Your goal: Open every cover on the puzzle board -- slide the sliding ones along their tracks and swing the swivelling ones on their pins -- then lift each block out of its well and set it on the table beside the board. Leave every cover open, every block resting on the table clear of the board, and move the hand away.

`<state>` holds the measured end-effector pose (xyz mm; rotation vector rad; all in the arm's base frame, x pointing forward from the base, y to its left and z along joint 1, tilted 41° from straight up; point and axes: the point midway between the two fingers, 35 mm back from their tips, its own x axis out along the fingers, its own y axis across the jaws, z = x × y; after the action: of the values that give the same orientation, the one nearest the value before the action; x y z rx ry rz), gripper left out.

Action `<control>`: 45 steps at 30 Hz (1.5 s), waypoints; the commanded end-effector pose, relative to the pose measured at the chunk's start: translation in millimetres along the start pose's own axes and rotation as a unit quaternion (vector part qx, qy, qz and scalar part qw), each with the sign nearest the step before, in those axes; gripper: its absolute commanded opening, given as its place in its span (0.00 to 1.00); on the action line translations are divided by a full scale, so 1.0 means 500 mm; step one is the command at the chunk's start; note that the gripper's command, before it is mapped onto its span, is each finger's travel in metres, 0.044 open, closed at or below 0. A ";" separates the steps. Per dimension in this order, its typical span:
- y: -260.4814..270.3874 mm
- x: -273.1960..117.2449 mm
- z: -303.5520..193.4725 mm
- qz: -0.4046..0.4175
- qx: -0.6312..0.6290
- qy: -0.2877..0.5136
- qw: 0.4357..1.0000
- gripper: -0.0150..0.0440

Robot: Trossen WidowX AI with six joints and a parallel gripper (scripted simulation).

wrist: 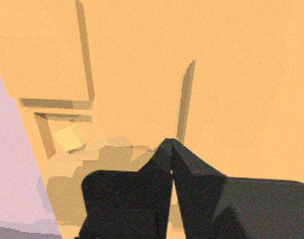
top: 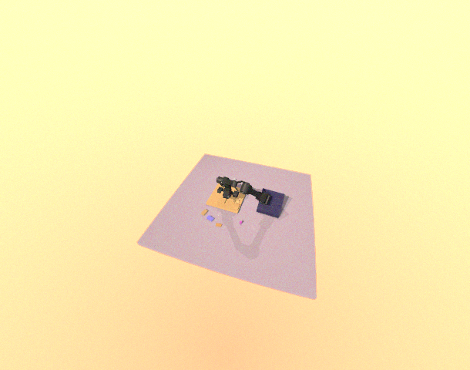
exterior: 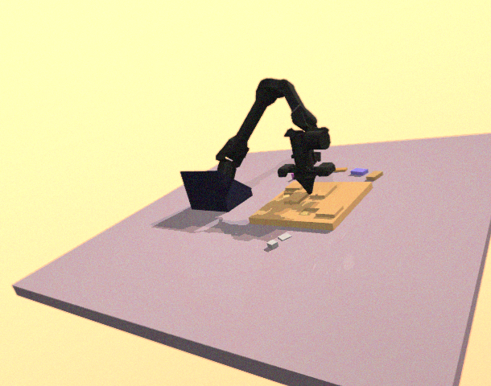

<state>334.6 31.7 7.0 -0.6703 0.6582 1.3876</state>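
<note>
The orange puzzle board (top: 217, 202) (exterior: 350, 199) lies flat. My gripper (exterior: 310, 192) (wrist: 168, 142) is shut and empty, fingertips at or just above the board beside the edge of a raised cover (exterior: 324, 190) (wrist: 226, 100); contact is unclear. Another cover (exterior: 329, 211) (wrist: 47, 65) stands beside an open well holding a pale yellow block (wrist: 70, 137). Arm shadow and fingers obscure the board's near part. On the table lie a violet block (top: 209, 218) (exterior: 359, 170), two orange blocks (top: 204, 211) (top: 219, 224), a magenta block (top: 241, 222) and two whitish blocks (exterior: 272, 244) (exterior: 284, 236).
The dark arm base (top: 273, 206) (exterior: 208, 193) stands beside the board. The violet, orange and magenta pieces lie on one side of the board, the whitish pieces on the opposite side. The pinkish table (top: 275, 258) (exterior: 195, 290) extends around them.
</note>
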 end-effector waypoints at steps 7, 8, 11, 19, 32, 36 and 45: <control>0.022 0.003 0.008 0.000 0.002 -0.002 1.000 0.25; 0.025 0.003 0.009 0.000 0.002 -0.002 1.000 0.25; 0.033 0.004 0.011 0.000 0.002 -0.002 1.000 0.25; 0.046 0.004 0.012 0.000 0.002 -0.002 1.000 0.25; 0.075 0.005 0.013 0.000 0.002 -0.002 1.000 0.25; 0.082 0.005 0.012 0.000 0.002 -0.002 1.000 0.25; 0.105 0.005 0.008 0.001 0.002 -0.002 1.000 0.25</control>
<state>286.6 39.9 5.6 -0.6596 0.6622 1.3873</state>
